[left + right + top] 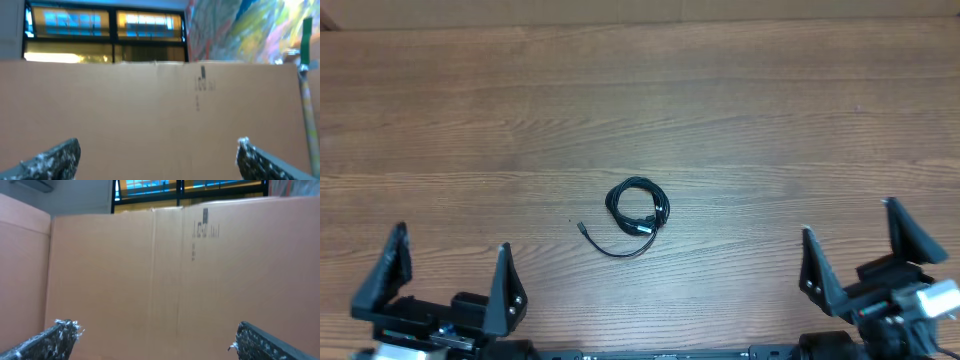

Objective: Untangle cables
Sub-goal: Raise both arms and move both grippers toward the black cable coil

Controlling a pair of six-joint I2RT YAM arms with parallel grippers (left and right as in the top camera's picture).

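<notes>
You've untangled nothing yet: the cables point(636, 212) lie in one coiled bundle, untouched. Your left gripper point(450, 245) and right gripper point(848, 222) stand wide open, empty, well apart from it.

individual strands of the cables point(636, 207) too small for a count (left wrist view blurry)

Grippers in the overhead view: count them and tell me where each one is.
2. The left gripper is at the bottom left of the wooden table, the right gripper at the bottom right; both stand open and empty, apart from the coiled cables between them.
</notes>
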